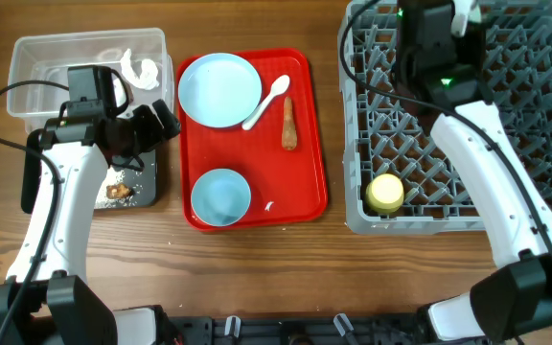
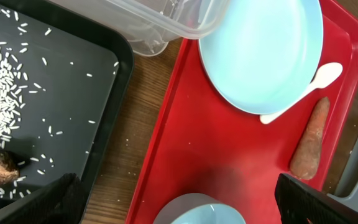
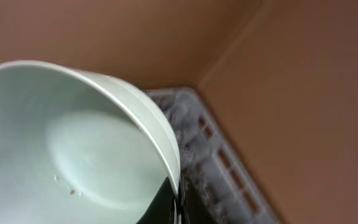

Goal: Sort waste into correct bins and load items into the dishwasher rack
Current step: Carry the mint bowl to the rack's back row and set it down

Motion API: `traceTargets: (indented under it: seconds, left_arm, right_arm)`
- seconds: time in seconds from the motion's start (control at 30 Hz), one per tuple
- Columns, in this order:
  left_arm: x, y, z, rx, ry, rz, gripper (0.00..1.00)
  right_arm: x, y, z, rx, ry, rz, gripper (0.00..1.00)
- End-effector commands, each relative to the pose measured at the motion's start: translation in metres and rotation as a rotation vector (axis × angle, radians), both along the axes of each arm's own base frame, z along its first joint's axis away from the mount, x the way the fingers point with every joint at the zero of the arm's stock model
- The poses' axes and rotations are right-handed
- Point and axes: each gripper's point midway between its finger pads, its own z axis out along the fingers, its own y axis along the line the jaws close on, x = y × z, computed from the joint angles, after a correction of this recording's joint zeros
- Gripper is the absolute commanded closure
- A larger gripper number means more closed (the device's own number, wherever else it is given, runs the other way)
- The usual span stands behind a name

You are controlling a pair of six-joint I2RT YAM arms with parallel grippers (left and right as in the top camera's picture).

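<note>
Over the far end of the dishwasher rack: loading a bowl.
My right fingers pinch the bowl's rim, tilted; next, I judge, it needs lowering between pegs before release. My left fingers hang spread above the red tray edge.

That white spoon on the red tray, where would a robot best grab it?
Probably from above, jaws across the spoon at its thin neck below the scoop: it lies flat, and the handle's tail hugs the plate, leaving little room there.
</note>
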Motion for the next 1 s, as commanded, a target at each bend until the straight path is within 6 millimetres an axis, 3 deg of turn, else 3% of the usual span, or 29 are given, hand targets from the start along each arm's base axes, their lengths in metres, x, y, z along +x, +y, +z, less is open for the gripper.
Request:
traceTargets:
  seconds: [0.0,0.3,0.5,0.97]
  left_arm:
    - [0.005,0.003,0.010,0.007,-0.032,0.006,0.00]
    - [0.005,0.003,0.010,0.007,-0.032,0.006,0.00]
    - [0.005,0.003,0.010,0.007,-0.032,0.006,0.00]
    - [0.005,0.003,0.010,0.007,-0.032,0.005,0.00]
  right_arm:
    - [0.023,0.003,-0.017,-0.241,0.206,0.077,0.96]
    - [0.050,0.018,-0.069,-0.348,0.356,0.140,0.96]
    - [0.059,0.045,-0.090,-0.348,0.374,0.216,0.96]
    - [0.067,0.047,-0.112,-0.436,0.452,0.220,0.96]
